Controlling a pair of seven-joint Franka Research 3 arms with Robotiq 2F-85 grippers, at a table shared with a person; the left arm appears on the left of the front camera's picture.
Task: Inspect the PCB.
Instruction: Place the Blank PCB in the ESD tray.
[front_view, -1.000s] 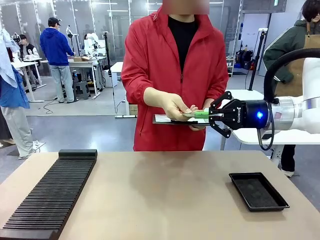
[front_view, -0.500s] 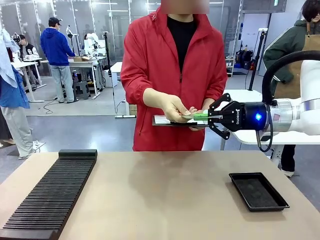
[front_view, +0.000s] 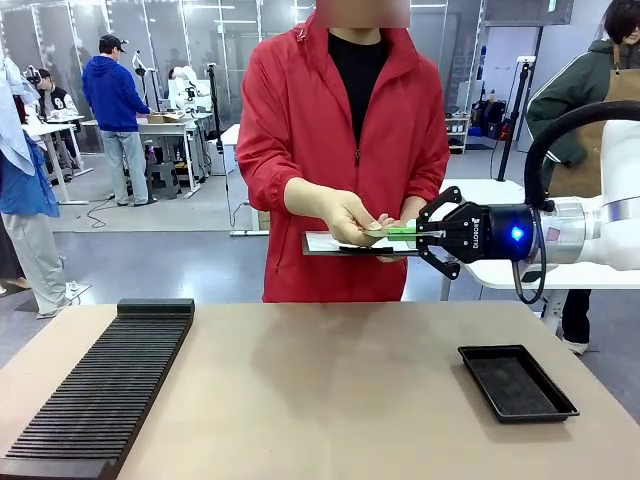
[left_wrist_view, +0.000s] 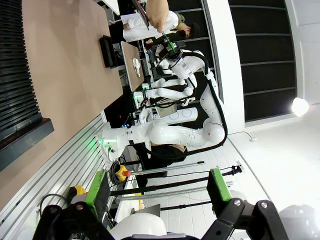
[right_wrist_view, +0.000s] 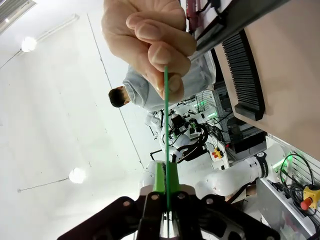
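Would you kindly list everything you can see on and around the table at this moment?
Table: one, tan, foreground.
PCB: one, green, held in mid-air, centre-right.
Clipboard: one, white paper on a dark board, held just below the PCB.
Slotted rack: one, black, table's left side.
Tray: one, black, shallow, table's right side.
Person: one, red jacket, far side of the table.
Person's hand: one, pinching one end of the PCB.
Right gripper: black, green pads, shut on the PCB's other end.
Left gripper: black, green pads, open.
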